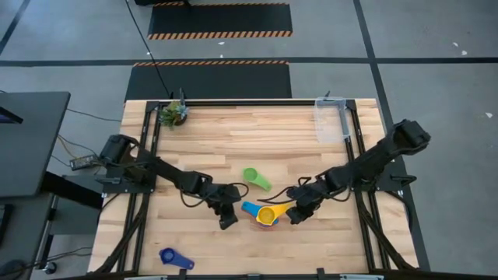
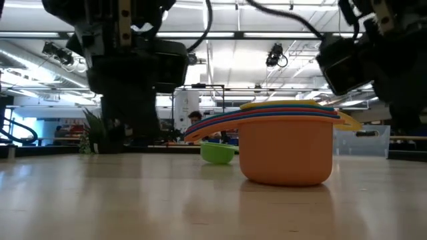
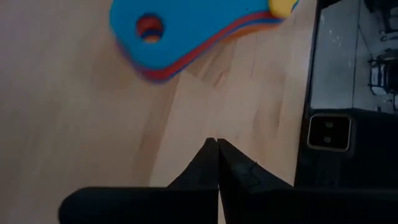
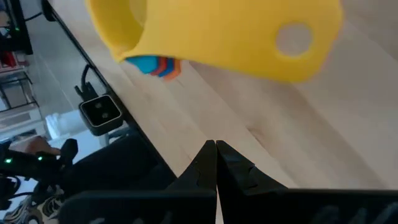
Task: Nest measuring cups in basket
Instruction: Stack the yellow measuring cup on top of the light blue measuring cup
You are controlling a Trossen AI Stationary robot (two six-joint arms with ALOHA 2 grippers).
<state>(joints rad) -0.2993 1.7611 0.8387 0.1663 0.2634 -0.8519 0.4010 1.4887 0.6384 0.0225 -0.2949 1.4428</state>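
A nested stack of measuring cups (image 1: 267, 214) stands on the table near its front middle, with a yellow cup on top and an orange one at the bottom (image 2: 287, 152). Its blue and red handles (image 3: 180, 25) point left and the yellow handle (image 4: 249, 31) points right. A green cup (image 1: 255, 178) sits alone behind the stack, and a dark blue cup (image 1: 175, 257) lies at the front left. The clear basket (image 1: 331, 119) stands at the far right. My left gripper (image 1: 227, 220) is shut just left of the stack. My right gripper (image 1: 297, 215) is shut just right of it. Both slant downward.
A small potted plant (image 1: 174, 113) stands at the far left corner. Black frame rails (image 1: 354, 148) run along the table's sides. Bare wood lies between the stack and the basket.
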